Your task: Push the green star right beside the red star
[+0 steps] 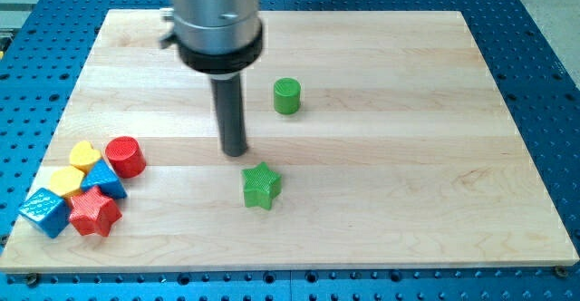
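So the arm drops straight down from the view's top, fat silver and black collar with the dark rod dead vertical. My tip sits on the light wooden bench, just above and a bit left of the green star block, small gap between them. No jaws on this tool, it's holding nothing. The red star block is way off at the bottom left, huddled with other blocks.

Wooden board, green star, green cylinder, block cluster including red star at left
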You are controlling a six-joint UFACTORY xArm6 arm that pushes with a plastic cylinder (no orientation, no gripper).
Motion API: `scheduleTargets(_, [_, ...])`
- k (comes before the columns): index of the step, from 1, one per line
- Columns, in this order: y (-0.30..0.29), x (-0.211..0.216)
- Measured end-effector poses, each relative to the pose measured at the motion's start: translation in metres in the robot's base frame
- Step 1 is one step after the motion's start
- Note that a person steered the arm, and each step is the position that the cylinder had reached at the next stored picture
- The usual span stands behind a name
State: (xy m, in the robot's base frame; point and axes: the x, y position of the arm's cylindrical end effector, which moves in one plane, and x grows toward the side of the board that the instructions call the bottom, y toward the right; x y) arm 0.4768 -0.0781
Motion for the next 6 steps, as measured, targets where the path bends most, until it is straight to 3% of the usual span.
scheduleTargets(2, [0.041,0.0])
scheduleTargets(3, [0.116,0.018])
scheduleTargets(4, [0.076,0.057])
scheduleTargets(5, [-0.005,0.091])
scheduleTargets(6, [0.019,0.098])
